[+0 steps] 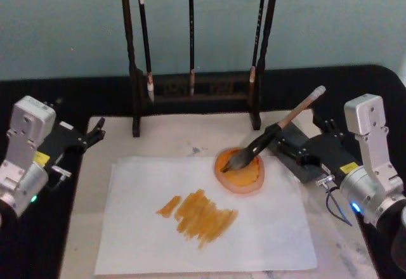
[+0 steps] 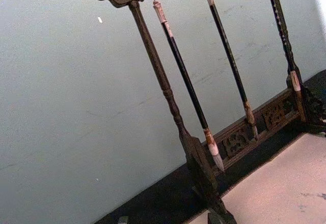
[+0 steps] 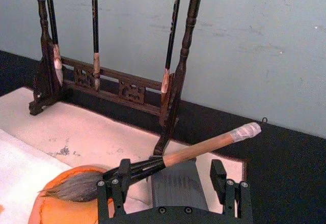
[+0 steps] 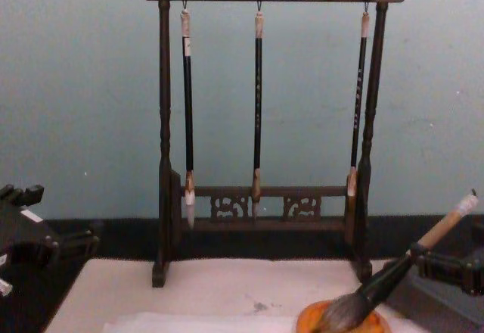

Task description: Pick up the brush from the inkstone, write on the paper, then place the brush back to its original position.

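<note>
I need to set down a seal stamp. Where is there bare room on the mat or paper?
Bare paper right of the orange strokes; bare mat between rack and paper. Crowded by the inkstone, brush and right gripper.

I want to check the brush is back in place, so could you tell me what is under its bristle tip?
The brush lies with its bristles on the orange inkstone, which sits on the paper. The paper beneath the inkstone is covered. The right gripper is open around the handle.
</note>
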Tool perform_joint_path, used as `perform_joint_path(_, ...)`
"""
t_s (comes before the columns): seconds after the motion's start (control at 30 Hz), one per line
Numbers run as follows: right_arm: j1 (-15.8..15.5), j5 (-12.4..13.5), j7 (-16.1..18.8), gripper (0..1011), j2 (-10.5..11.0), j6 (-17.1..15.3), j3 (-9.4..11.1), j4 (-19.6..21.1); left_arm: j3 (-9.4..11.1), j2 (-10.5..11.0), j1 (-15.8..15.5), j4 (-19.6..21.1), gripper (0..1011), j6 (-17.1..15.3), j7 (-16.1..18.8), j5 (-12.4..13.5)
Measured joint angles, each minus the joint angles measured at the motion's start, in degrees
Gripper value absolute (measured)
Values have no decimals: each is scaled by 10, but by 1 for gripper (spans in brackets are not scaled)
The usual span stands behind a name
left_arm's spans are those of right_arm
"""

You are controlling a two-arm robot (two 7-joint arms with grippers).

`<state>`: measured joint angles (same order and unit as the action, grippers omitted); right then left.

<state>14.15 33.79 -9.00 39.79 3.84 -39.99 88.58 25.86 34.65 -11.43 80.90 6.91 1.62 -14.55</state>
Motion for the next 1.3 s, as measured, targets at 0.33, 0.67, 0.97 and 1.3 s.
perform_joint_path(0.33,-3,-15,6,1000,-10,-2,6,-11,0,0,0,0,1010,0,0,0)
perform_joint_path(0.67,-2,-14,6,1000,-9,-3,6,-11,0,0,0,0,1009,0,0,0)
perform_joint_path(0.97,-2,-13,6,1000,-8,-3,5,-10,0,0,0,0,1010,0,0,0)
perform_joint_path(1.3,-2,-13,6,1000,-8,-3,5,-10,0,0,0,0,1010,0,0,0)
